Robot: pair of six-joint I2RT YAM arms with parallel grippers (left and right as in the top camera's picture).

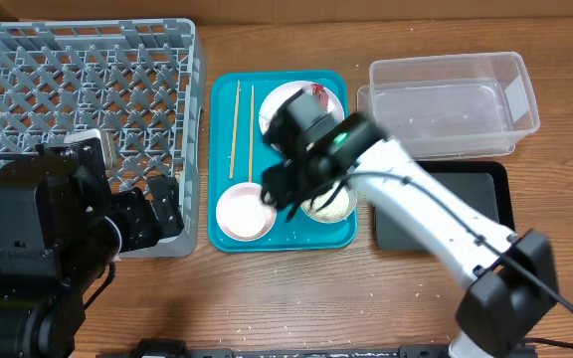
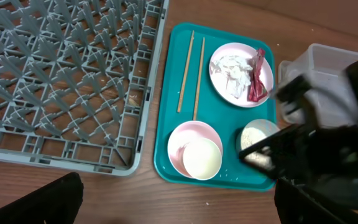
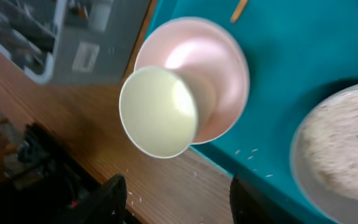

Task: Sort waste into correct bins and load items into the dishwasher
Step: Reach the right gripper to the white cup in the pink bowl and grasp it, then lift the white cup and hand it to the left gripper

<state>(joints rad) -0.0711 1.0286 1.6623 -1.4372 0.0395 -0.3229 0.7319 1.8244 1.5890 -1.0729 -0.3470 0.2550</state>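
Hovering above the white cup (image 3: 159, 112), right jaws half open and empty.
The cup rests in the pink bowl (image 3: 219, 62) on the teal tray (image 3: 303, 37); left jaws wide, by the grey rack (image 2: 61, 81).

The overhead view looks straight down on the wooden tabletop (image 1: 296, 298), the left wrist view slants from the left, the right wrist view hangs close over the small pink bowl (image 3: 222, 68), all sharing the rectangular teal plastic tray (image 1: 223, 169).
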